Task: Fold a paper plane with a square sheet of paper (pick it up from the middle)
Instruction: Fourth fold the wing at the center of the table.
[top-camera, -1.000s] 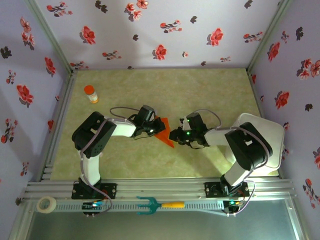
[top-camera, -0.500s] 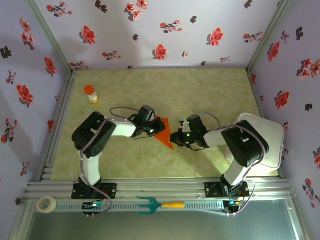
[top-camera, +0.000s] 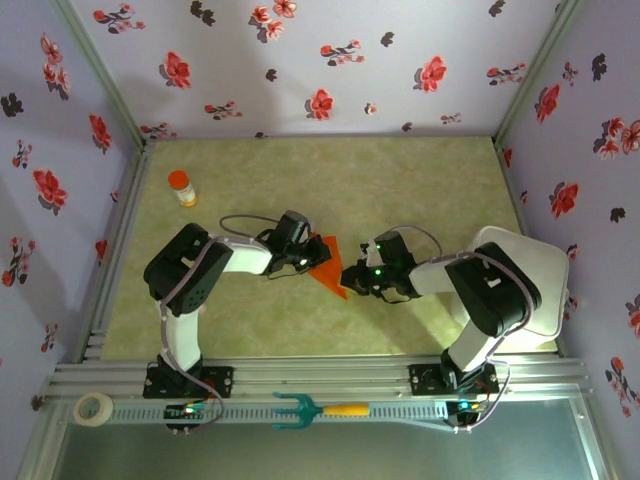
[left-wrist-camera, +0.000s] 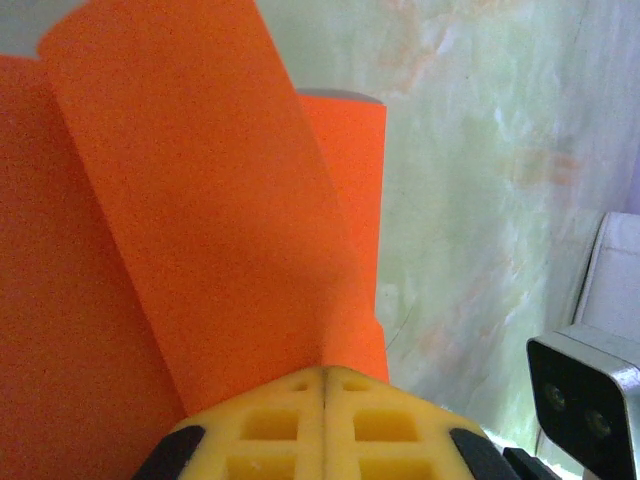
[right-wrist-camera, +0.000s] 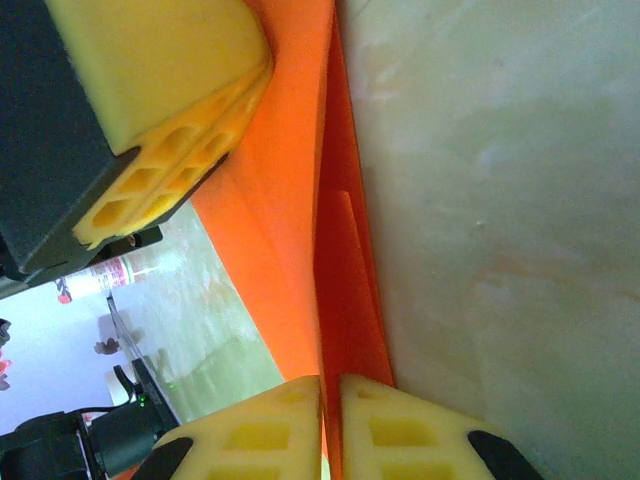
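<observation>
Obs: thin orange-red paper sheet (top-camera: 330, 270), creased to a pointed triangle, sits mid-way across the green marbled tabletop (top-camera: 300, 180), between both arms. The left gripper (left-wrist-camera: 325, 375) has its yellow fingers pressed together, pinching the paper's left side; the right gripper (right-wrist-camera: 330, 385) is nipped onto its right edge

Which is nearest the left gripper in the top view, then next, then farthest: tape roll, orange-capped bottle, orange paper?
1. orange paper: pinched in the left gripper itself, mid-table.
2. orange-capped bottle: far left part of the table.
3. tape roll: near rail, left end.
</observation>
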